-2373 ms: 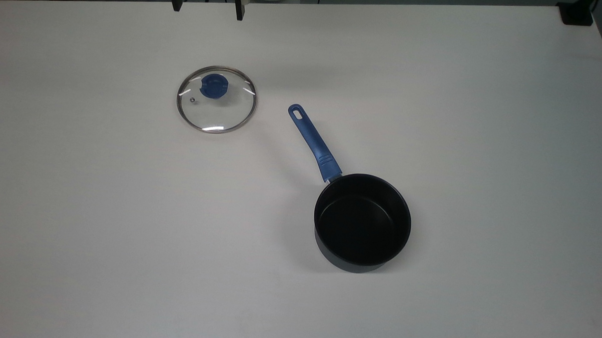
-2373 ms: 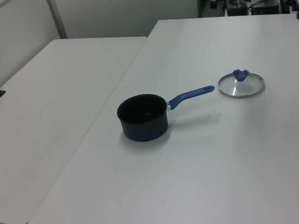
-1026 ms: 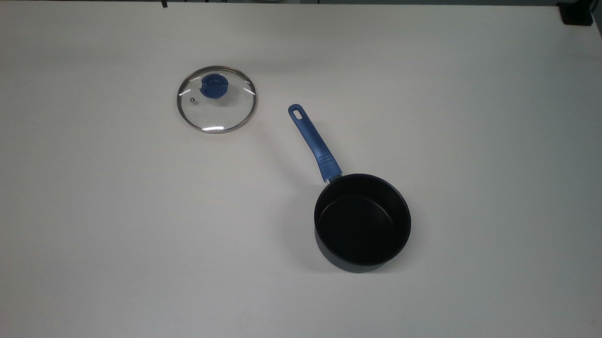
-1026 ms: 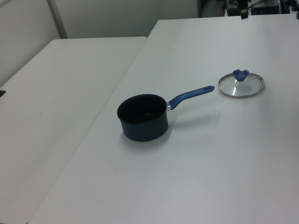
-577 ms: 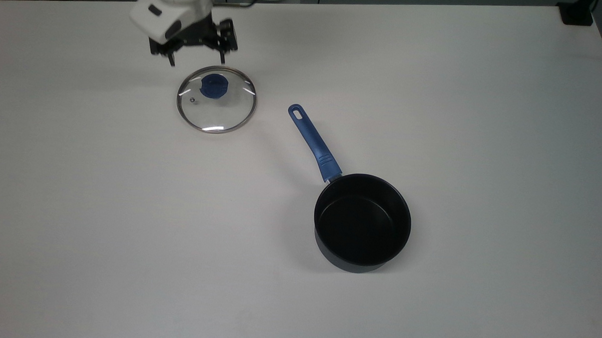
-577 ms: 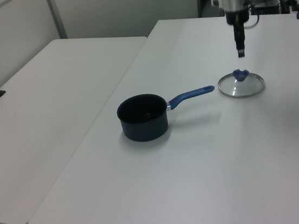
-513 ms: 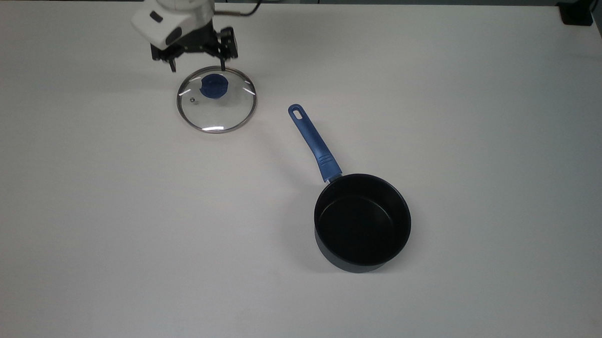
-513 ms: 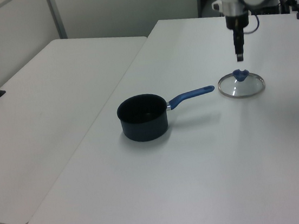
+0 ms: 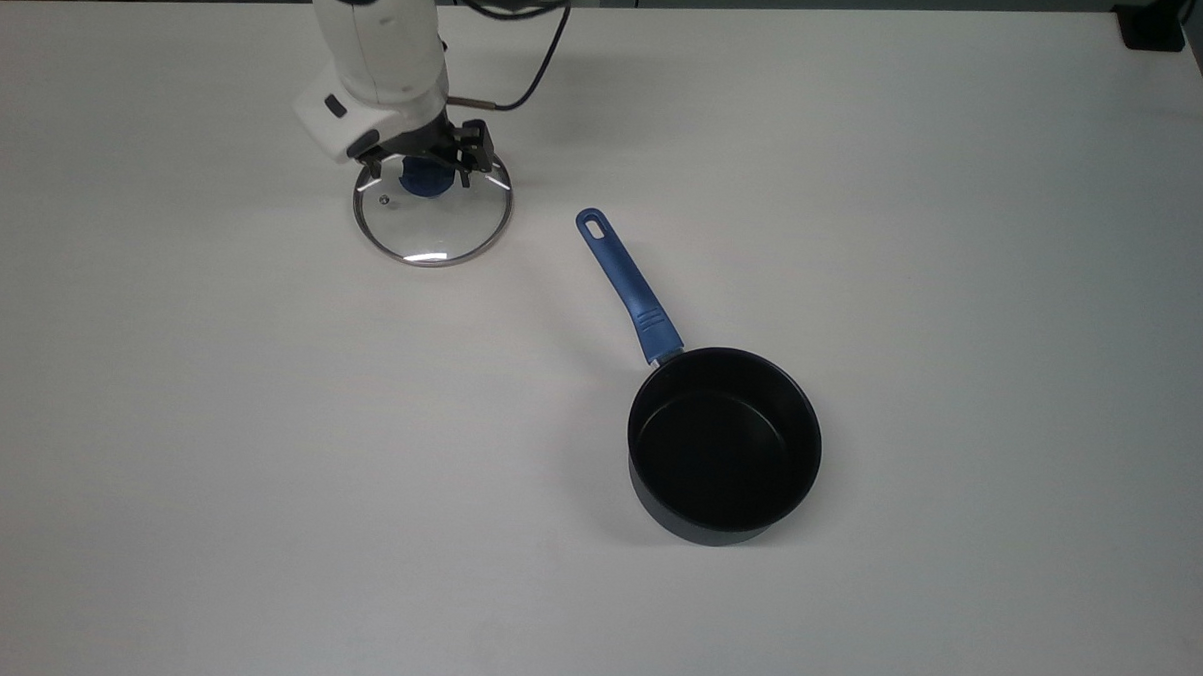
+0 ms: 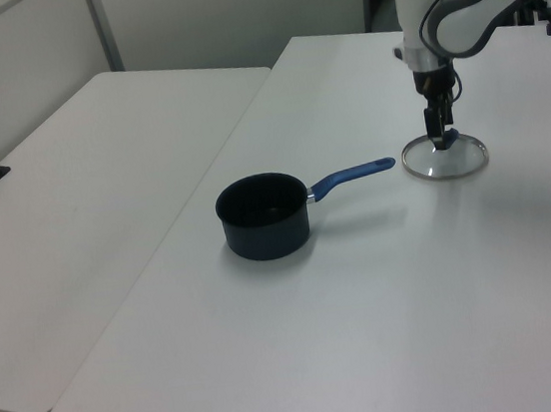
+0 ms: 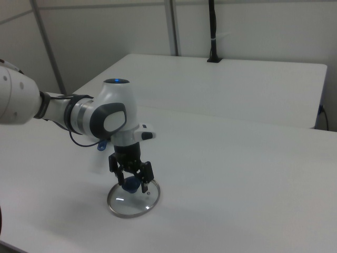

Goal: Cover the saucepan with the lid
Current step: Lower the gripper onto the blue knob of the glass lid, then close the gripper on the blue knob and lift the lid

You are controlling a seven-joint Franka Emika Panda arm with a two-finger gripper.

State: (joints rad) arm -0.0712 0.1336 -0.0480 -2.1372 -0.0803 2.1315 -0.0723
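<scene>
Top view: the gripper [image 9: 419,175] is spread open astride the knob [image 9: 425,181] of the lid [image 9: 432,216], which lies flat on the table [image 9: 259,416]; the saucepan [image 9: 723,442] sits well apart. Left view: the lid [image 10: 446,158] lies just beyond the pan's handle tip — fingers down at its knob. Right view: the open fingers [image 11: 144,185] flank the knob.

top view overhead, side views roughly at right angles

Even, bright overhead light; soft faint shadows on the white bench [image 9: 257,466]; small glare spots on the round clear glass lid [image 9: 432,234].
</scene>
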